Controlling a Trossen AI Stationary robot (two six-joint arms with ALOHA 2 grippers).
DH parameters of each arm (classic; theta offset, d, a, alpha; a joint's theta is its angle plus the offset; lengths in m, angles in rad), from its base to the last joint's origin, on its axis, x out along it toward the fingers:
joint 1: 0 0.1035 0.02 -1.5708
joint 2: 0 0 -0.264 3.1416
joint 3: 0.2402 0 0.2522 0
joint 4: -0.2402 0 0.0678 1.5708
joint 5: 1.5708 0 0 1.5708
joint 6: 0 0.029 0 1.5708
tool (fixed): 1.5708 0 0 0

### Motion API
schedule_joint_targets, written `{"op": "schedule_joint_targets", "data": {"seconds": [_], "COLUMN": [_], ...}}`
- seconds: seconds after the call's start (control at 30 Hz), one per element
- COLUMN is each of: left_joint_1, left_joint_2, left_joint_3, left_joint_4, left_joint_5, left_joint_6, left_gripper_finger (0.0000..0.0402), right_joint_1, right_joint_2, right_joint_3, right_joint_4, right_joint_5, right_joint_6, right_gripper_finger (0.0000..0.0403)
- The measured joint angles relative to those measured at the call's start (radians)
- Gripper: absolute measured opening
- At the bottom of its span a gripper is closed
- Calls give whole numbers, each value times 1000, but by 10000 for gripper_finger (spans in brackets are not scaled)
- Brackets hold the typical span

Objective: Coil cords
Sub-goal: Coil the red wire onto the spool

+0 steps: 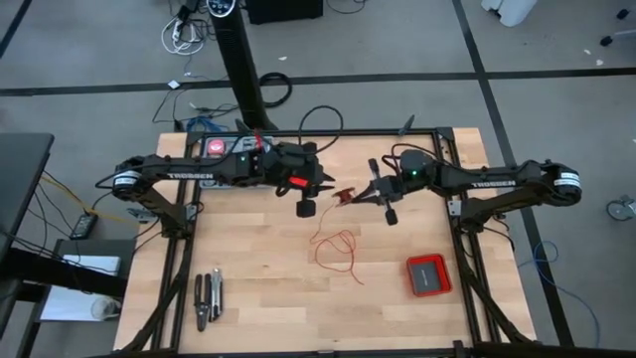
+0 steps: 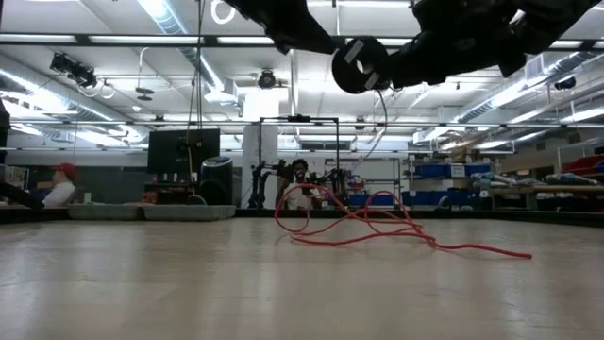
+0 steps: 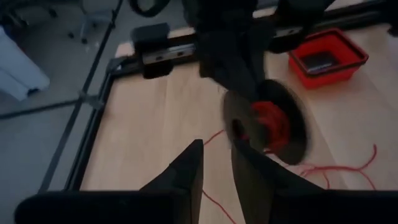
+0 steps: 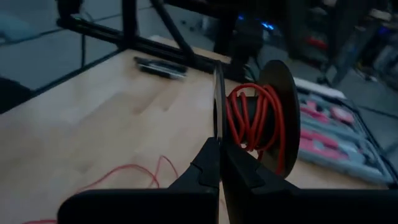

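Note:
A small black spool [image 4: 252,118] wound with red cord hangs above the table's middle, and my right gripper [image 4: 219,146] is shut on it. In the high view it shows as a red spot [image 1: 343,196] between the two grippers. The rest of the red cord [image 1: 338,249] lies in loose loops on the wooden table [image 1: 258,288], below and nearer the front edge; the low view shows these loops [image 2: 377,222] too. My left gripper [image 3: 214,155] stands open just left of the spool. One of its fingers [image 3: 249,180] reaches close to the spool; I cannot tell whether it touches. My right gripper pinches the rim of the spool's near flange [image 4: 219,124] between its two fingers. The fingers come nearly level from the table's right side. The thin flange stands edge-on out of them. The spool is lifted clear of the table, its axis about level.
A flat red square box [image 1: 428,274] sits at the front right of the table. Pliers and hand tools [image 1: 207,298] lie at the front left. A black post [image 1: 243,70] and the frame rails stand at the far edge.

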Motion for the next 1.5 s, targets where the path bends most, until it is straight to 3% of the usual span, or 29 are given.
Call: {"op": "schedule_joint_targets", "data": {"seconds": [0.37, 0.8, 1.13, 1.5], "left_joint_1": [-12, 5, 16, 17], "left_joint_2": [-6, -26, -29, -42], "left_joint_3": [-206, -396, -400, -400], "left_joint_4": [357, 800, 786, 752], "left_joint_5": [-8, -28, -33, -34], "left_joint_6": [-36, -50, -95, -133], "left_gripper_finger": [88, 88, 88, 88], "right_joint_1": [-11, -2, 31, 35], "right_joint_2": [-88, -132, -133, -134], "right_joint_3": [-1, 0, 1, 1], "right_joint_4": [-96, -81, -106, -147], "right_joint_5": [72, 144, 174, 351], "right_joint_6": [12, 102, 101, 82], "right_gripper_finger": [0, 0, 1, 1]}}
